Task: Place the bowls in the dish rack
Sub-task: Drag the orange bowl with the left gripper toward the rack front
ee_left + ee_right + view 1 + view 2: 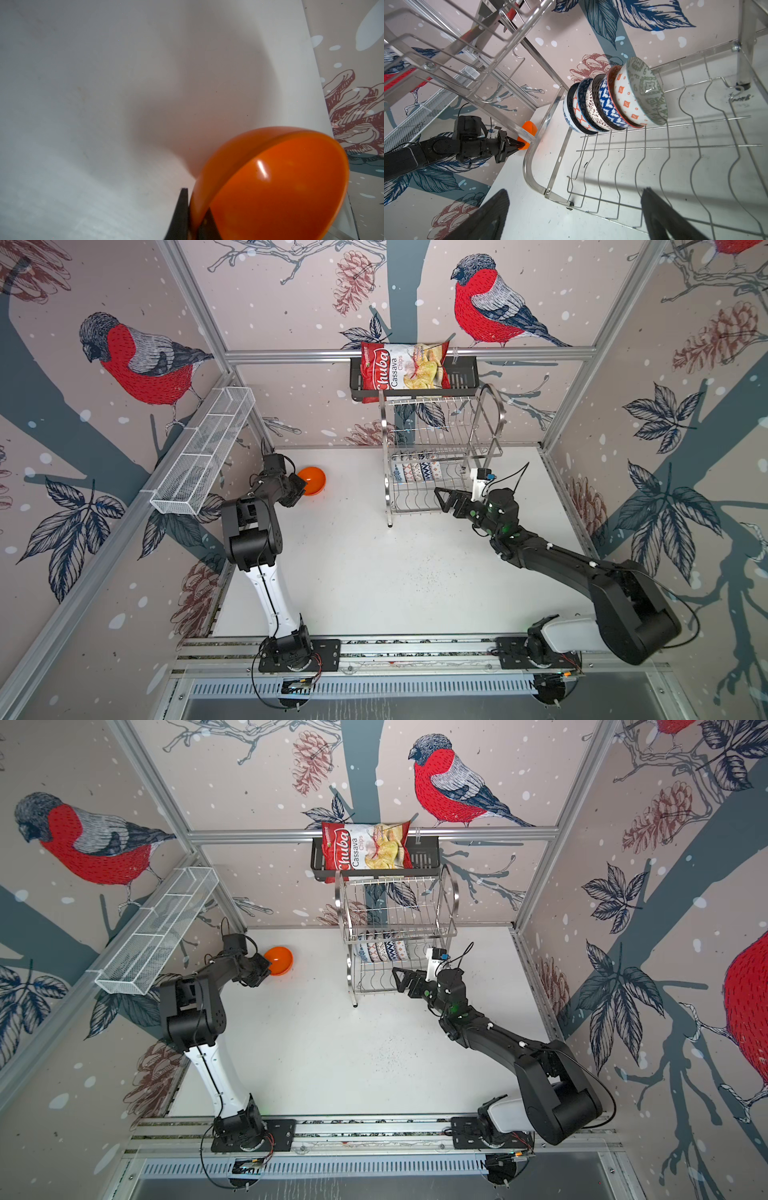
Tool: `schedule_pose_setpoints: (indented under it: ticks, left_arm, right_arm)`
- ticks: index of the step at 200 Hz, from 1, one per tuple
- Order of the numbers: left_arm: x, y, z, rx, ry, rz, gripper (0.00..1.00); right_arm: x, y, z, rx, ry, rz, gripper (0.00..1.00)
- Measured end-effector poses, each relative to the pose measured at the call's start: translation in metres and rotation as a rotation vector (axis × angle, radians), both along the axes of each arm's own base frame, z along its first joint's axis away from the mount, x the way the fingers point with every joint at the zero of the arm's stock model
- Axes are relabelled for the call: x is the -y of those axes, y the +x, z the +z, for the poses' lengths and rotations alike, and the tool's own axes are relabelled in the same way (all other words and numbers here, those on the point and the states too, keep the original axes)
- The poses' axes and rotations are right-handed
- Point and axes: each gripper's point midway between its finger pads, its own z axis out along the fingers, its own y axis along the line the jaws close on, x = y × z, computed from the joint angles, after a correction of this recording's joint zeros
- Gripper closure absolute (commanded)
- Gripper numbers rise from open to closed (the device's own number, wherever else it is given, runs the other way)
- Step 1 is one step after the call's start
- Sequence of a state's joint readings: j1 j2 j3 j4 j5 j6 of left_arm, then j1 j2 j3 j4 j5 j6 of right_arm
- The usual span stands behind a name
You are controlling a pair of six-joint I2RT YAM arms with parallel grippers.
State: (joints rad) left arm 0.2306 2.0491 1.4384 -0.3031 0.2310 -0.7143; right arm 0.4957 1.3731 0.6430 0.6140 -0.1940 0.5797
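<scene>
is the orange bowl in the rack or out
Out: the left gripper pinches the orange bowl by its rim, left of the dish rack.

Shiny steel-wire 2-tier dish rack (436, 452) stands at table's back w/ five patterned bowls (612, 99) on edge, nested in a tight row at the back of its lower tier; glossy orange bowl (312, 485) is tipped well left of rack, rim pinched by left gripper (195, 218).

Bowls: six, namely one plain glossy orange round bowl (313, 485) at far left and five patterned round bowls (608, 104) in a row. Also one steel-wire two-tier dish rack (390, 506), one long white mesh basket (203, 452), one black wall shelf (463, 375), one red-and-white chips bag (399, 369).
</scene>
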Motion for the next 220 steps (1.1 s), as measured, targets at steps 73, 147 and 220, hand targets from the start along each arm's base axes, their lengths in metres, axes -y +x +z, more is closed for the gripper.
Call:
schedule_pose_setpoints:
  ticks: [73, 147, 220]
  left_arm:
    - [0.076, -0.044, 0.036, 0.037, 0.035, -0.216, 1.0]
    - [0.136, -0.127, 0.037, 0.008, -0.044, -0.363, 1.0]
    - [0.157, -0.166, 0.037, 0.022, -0.087, -0.447, 1.0]
  right_arm:
    - [0.012, 0.009, -0.001, -0.015, 0.01, -0.056, 0.01]
    - [0.04, 0.017, -0.004, -0.059, -0.051, -0.198, 0.03]
    - [0.12, 0.007, -0.014, -0.091, -0.172, -0.444, 0.14]
